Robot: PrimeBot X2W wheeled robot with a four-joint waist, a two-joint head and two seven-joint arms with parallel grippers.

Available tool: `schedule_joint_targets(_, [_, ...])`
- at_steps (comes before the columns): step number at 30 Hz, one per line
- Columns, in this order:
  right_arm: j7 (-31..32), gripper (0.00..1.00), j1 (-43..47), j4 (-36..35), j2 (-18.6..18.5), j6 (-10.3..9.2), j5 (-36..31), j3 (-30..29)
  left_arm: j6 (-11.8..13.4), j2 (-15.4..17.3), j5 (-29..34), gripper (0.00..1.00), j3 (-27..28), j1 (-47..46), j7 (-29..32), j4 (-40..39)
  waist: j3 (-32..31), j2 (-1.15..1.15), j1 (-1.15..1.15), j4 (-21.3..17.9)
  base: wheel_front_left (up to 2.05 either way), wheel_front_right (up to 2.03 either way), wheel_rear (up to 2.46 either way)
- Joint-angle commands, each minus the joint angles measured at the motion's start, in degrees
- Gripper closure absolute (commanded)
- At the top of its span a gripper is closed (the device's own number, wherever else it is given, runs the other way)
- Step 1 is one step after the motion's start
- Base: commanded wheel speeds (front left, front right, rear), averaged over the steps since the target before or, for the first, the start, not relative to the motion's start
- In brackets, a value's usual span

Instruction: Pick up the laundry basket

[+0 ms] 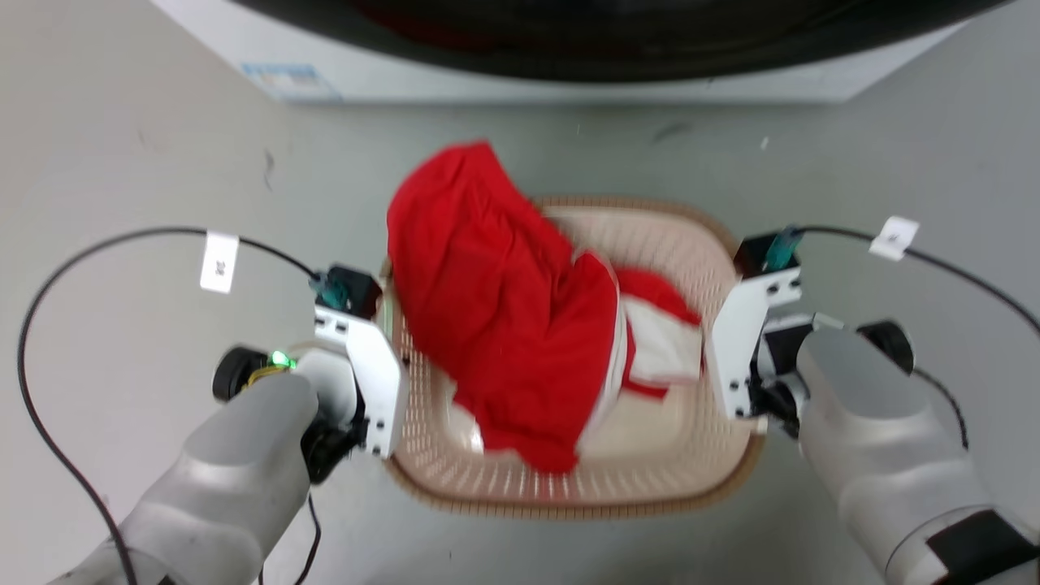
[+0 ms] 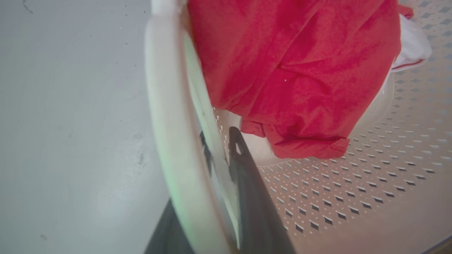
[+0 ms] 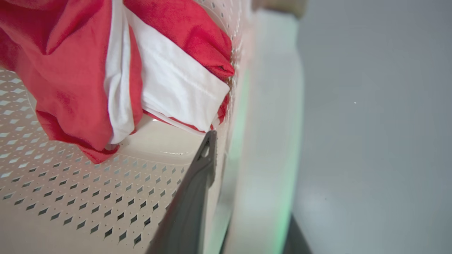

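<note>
Fingers point(image 2: 247, 183) of my left claw point(image 2: 219, 141) straddle the left handle point(image 2: 169, 123) of the laundry basket point(image 2: 353, 183). One dark finger lies inside the perforated wall and the other outside the white plastic, both pressed tight, so this claw is clamped on the basket. My right claw point(image 3: 243, 158) grips the basket's opposite side the same way, with one finger inside against the wall and the other beyond the right handle point(image 3: 268, 141).

Inside the basket, between my two claws, a red garment point(image 1: 496, 309) with white panels lies heaped. Its far end spills over the basket's brown rim point(image 1: 569, 508). Under the basket is pale grey floor point(image 1: 122, 122); I cannot tell whether the basket touches it. Beyond the basket's far side, clearly apart from it, stands a white washer point(image 1: 569, 77). A black cable point(image 1: 81, 260) with a white tag loops out to the basket's left, and another cable point(image 1: 959, 272) loops out to its right.
</note>
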Motion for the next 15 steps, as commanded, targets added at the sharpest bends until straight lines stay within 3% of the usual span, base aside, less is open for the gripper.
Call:
schedule_joint_targets(1, [1.9, 1.00, 1.4, -0.3, -0.1, 0.18, 0.1, 1.6, -0.2, 1.3, -1.1, 1.00, -1.4, 1.0, 1.7, -1.1, -7.4, 0.00, 0.00, -0.9, 0.00, 0.00, 0.00])
schedule_joint_targets(15, [15.3, 1.00, 6.2, -3.4, -0.2, 0.08, 7.2, 8.5, -0.3, 7.8, -12.5, 1.00, -8.9, 4.0, 12.8, -8.7, -25.9, 0.00, 0.00, -2.4, 0.00, 0.00, 0.00])
